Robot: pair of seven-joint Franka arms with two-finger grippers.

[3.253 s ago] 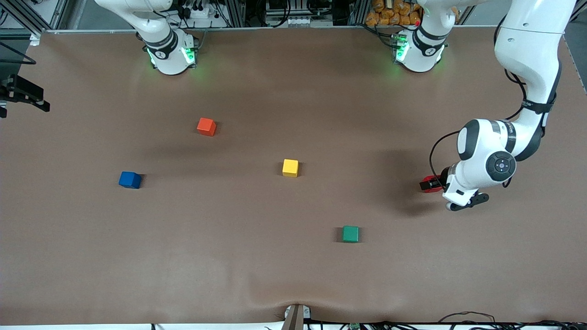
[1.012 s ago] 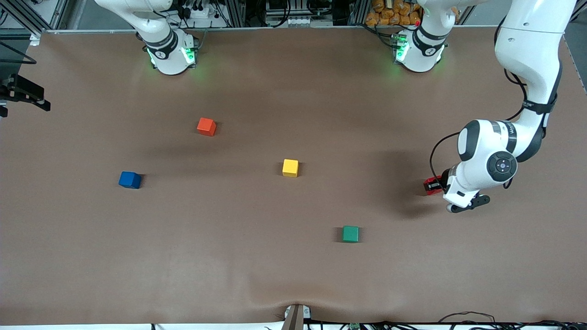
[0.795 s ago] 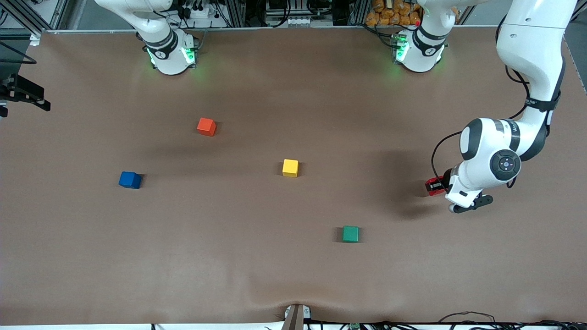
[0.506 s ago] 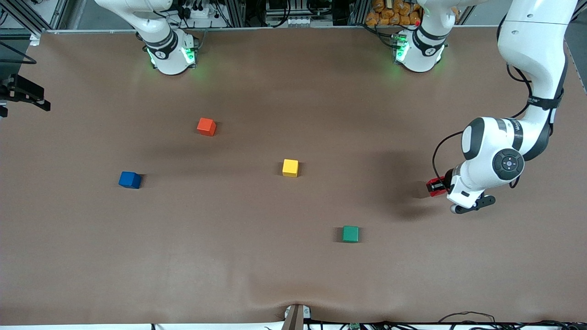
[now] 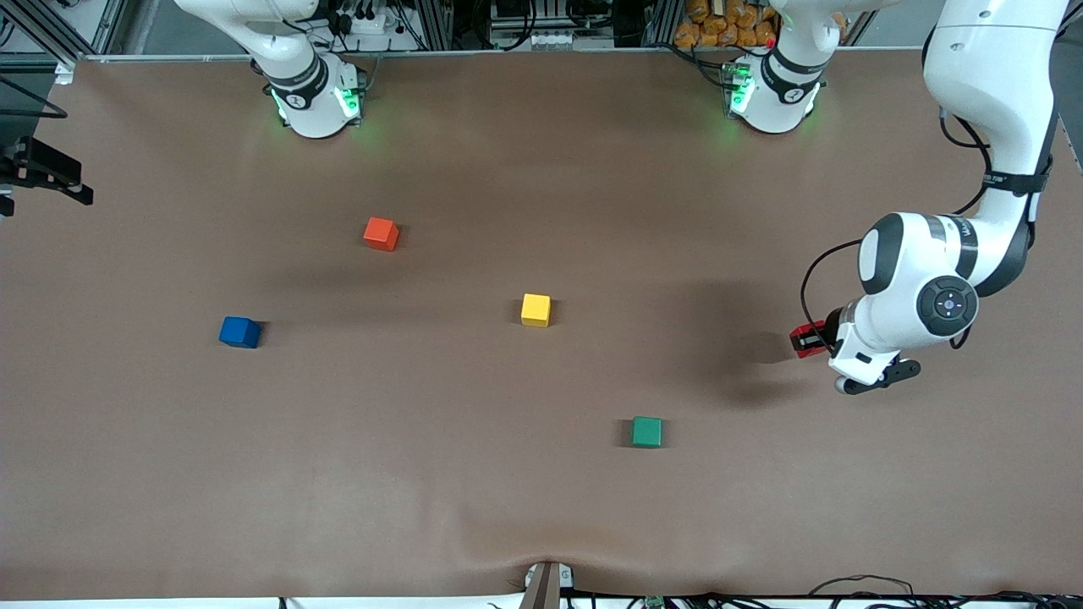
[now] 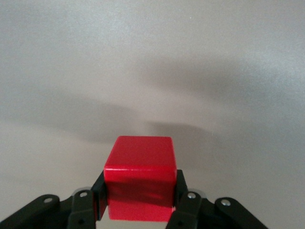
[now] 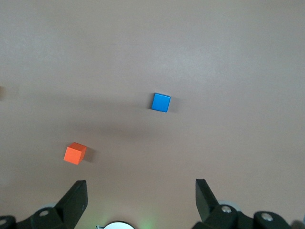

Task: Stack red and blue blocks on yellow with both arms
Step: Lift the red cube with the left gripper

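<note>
- The left gripper, dark and two-fingered, is at the right middle of the front view, up over the brown table toward the left arm's end; its fingers are pinching the small bright red cube.
- In the left wrist view that red cube fills the lower centre of the frame, a black finger pressed against each of two facing sides, with bare table and a soft shadow under it.
- The small deep blue cube sits on the table at the left middle of the front view, toward the right arm's end, well apart from every other cube.
- The small bright yellow cube sits near the centre of the front view with nothing on top of it.
- An orange-red cube lies in the upper left part of the front view, farther from the front camera than the blue one.
- A green cube lies below centre, nearer to the front camera than the yellow one.
- The right gripper shows at the left edge of the front view and, in the right wrist view, at the frame's bottom edge, fingers spread wide with nothing between them, high over the table; the blue cube and the orange-red cube appear below it. That arm waits.
</note>
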